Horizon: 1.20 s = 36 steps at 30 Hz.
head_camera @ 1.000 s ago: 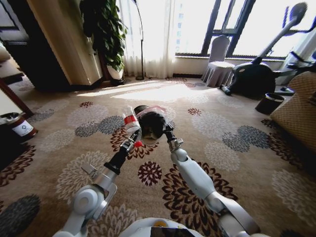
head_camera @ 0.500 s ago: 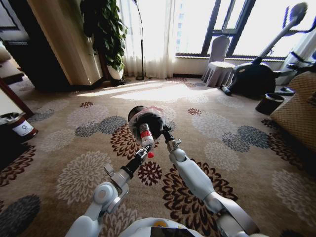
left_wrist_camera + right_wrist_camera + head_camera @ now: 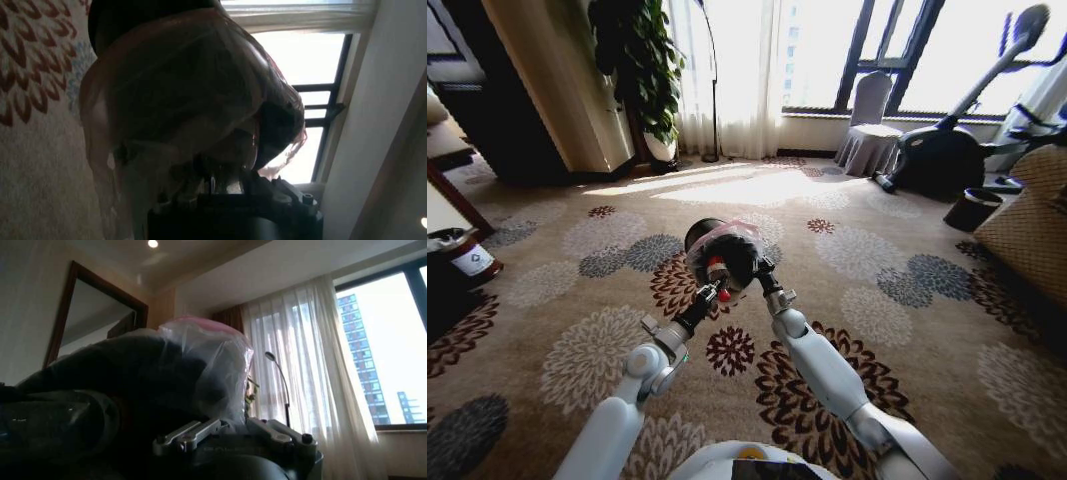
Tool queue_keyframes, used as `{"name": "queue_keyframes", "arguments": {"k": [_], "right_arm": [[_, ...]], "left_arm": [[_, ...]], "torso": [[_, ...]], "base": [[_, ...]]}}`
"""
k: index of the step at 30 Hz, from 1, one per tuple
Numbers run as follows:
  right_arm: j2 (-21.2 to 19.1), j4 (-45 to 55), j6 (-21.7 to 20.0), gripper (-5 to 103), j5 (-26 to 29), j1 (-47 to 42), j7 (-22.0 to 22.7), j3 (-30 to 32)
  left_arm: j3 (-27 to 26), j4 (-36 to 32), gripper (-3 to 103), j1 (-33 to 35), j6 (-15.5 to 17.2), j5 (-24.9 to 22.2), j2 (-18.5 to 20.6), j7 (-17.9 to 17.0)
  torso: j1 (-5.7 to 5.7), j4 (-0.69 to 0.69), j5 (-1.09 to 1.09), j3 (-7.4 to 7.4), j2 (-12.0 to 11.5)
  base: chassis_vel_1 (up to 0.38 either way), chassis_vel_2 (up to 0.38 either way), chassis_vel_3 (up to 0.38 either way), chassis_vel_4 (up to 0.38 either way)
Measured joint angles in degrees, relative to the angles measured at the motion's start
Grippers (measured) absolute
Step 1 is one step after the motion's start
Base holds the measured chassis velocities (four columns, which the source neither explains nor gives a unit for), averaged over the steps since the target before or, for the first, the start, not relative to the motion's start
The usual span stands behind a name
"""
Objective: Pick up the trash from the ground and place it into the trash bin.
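Trash bin (image 3: 724,248): dark body, lined with a translucent whitish-grey bag showing a pink tinge at its bunched rim. Bottle (image 3: 718,271) at the bin mouth: clear with a red band and red cap. Carpet (image 3: 567,300): beige, patterned with maroon, grey and cream flower medallions.

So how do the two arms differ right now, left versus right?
The left gripper carries the red-capped clear bottle, pushed into the trash bin; the right gripper grips the bin's rim instead. The left arm reaches in from the robot's left side, the right arm from the right. Both meet at the bin, held up off the carpet.
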Motion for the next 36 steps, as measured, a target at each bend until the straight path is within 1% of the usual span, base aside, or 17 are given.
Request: {"name": "queue_keyframes", "arguments": {"k": [4, 6, 8, 9, 11, 13, 15, 21, 22, 25, 27, 31, 32, 33, 34, 35, 36], "right_arm": [[-0.70, 1.18, 0.17, 0, -0.01, -0.97, -0.01, -0.19], [-1.17, 1.95, 0.23, 0, -0.20, -1.84, 0.03, -0.19], [-1.22, 2.01, 0.23, 0, -0.45, -2.12, 0.04, -0.12], [-1.31, 2.05, 0.22, 0, -0.62, -2.36, 0.00, -0.11], [-1.59, 2.05, 0.19, 0, -0.74, -2.71, -0.05, -0.10], [-1.78, 2.08, 0.19, 0, -0.71, -2.69, 0.02, 0.02], [-1.78, 2.09, 0.19, 0, -0.69, -2.65, 0.02, 0.02], [-1.62, 1.81, 0.06, 0, -0.61, -1.99, 0.00, -0.02], [-1.62, 1.81, 0.06, 0, -0.61, -1.99, 0.00, -0.02], [-1.58, 1.78, -0.03, 0, -0.59, -1.99, 0.00, -0.03], [-1.64, 1.78, -0.08, 0, -0.57, -1.99, 0.00, -0.03], [-2.00, 1.73, -0.32, 0, -0.55, -2.00, 0.00, 0.07], [-2.00, 1.73, -0.32, 0, -0.55, -2.00, 0.00, 0.07], [-2.16, 1.82, -0.55, 0, -0.45, -2.01, 0.00, 0.11], [-2.49, 2.16, -1.14, 0, -0.27, -2.09, 0.00, 0.16], [-2.49, 2.16, -1.14, 0, -0.27, -2.09, 0.00, 0.16], [-3.05, 2.86, -2.36, 0, 0.11, -2.22, -0.01, 0.31]], "left_arm": [[-0.01, 2.18, 24, -3.13, -0.54, -1.08, -0.88, -0.58], [-0.64, 4.43, 35, -6.54, -1.26, -1.74, -1.77, -2.22], [-0.89, 5.17, 35, -7.52, -1.35, -1.65, -2.08, -2.78], [-1.05, 5.63, 40, -8.26, -1.20, -1.63, -2.22, -3.54], [-0.80, 5.50, 51, -8.01, 0.63, -0.63, -1.61, -4.51], [-0.05, 4.57, 62, -6.12, 1.46, 1.47, -0.70, -3.26], [0.26, 4.15, 62, -5.36, 1.66, 2.08, -0.45, -2.64], [1.90, -0.37, 89, 0.19, 3.37, 6.91, 1.13, 1.45], [1.90, -0.37, 89, 0.19, 3.37, 6.91, 1.13, 1.45], [2.50, -2.91, 99, 1.70, 4.77, 12.42, 1.95, 2.86], [2.54, -4.21, 99, 2.12, 5.98, 13.80, 2.28, 3.13], [3.16, -9.12, 100, 3.70, 8.46, 23.84, 3.61, 5.89], [3.16, -9.12, 100, 3.70, 8.46, 23.84, 3.61, 5.89], [3.14, -9.74, 100, 4.11, 8.29, 26.72, 3.83, 6.67], [3.06, -10.24, 100, 4.94, 6.85, 32.62, 4.23, 8.45], [3.06, -10.24, 100, 4.94, 6.85, 32.62, 4.23, 8.45], [2.43, -10.36, 100, 6.61, 2.05, 44.58, 4.86, 12.62]], "torso": [[0.00, -0.01, 0.00, 0.00, 0.00], [0.00, -0.02, 0.02, -0.01, 0.01], [0.00, -0.02, 0.02, 0.00, 0.00], [0.00, -0.02, -0.01, 0.00, 0.00], [0.01, -0.02, 0.01, 0.01, 0.00], [0.00, -0.01, 0.00, 0.00, 0.00], [0.00, -0.02, 0.00, 0.00, 0.00], [0.00, 0.00, 0.00, 0.00, 0.00], [0.00, 0.00, 0.00, 0.00, 0.00], [0.00, -0.01, -0.01, 0.00, 0.00], [0.00, -0.01, 0.00, 0.00, 0.00], [0.00, -0.01, 0.01, -0.01, 0.00], [0.00, -0.01, 0.01, -0.01, 0.00], [0.00, -0.01, 0.01, -0.01, 0.01], [0.00, -0.01, 0.01, -0.01, 0.00], [0.00, -0.01, 0.01, -0.01, 0.00], [0.00, -0.01, 0.00, 0.00, 0.00]], "base": [[0.000, 0.000, 0.000, 0.000], [0.000, 0.000, 0.000, 0.000], [0.000, 0.000, 0.000, 0.000], [0.000, 0.000, 0.000, 0.000], [0.000, 0.000, 0.000, 0.000], [0.000, 0.000, 0.000, 0.000], [0.000, 0.000, 0.000, 0.000], [0.000, 0.000, 0.000, 0.000], [0.000, 0.000, 0.000, 0.000], [0.000, 0.000, 0.000, 0.000], [0.000, 0.000, 0.000, 0.000], [0.000, 0.000, 0.000, 0.000], [0.000, 0.000, 0.000, 0.000], [0.000, 0.000, 0.000, 0.000], [0.000, 0.000, 0.000, 0.000], [0.000, 0.000, 0.000, 0.000], [0.000, 0.000, 0.000, 0.000]]}}
